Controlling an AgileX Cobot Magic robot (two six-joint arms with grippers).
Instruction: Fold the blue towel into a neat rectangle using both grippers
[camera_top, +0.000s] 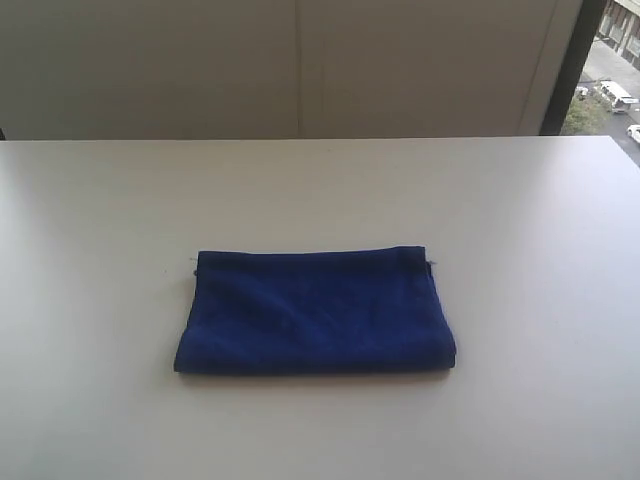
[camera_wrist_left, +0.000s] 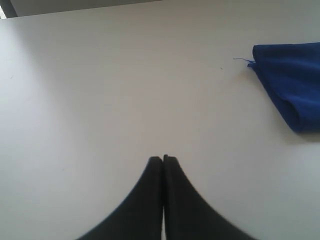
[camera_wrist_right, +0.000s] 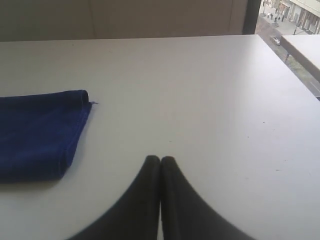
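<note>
**A:** Towel (camera_top: 315, 312)?

**B:** Folded into a flat rectangle on the bench (camera_top: 90, 200), about mid-width in the exterior view. Long sides running left to right. Rounded fold along the near edge, stitched edges stacked along the far one.

**A:** Neat?

**B:** Fairly. Slightly wider along the near edge than the far. Pale speck (camera_top: 431, 264) at the far right corner, perhaps a tag, too small to tell.

**A:** Left gripper (camera_wrist_left: 163, 159)?

**B:** Pressed together, tips touching. Over bare bench, well apart from the towel's left end. Thread (camera_wrist_left: 241, 60) sticking out from that end's far corner.

**A:** Right gripper (camera_wrist_right: 160, 159)?

**B:** Likewise pressed together, tips touching, over bare bench, well apart from the towel's right end.

**A:** Beyond the bench?

**B:** Pale wall (camera_top: 200, 60), and a window (camera_top: 612, 60) strip at the far right.
</note>
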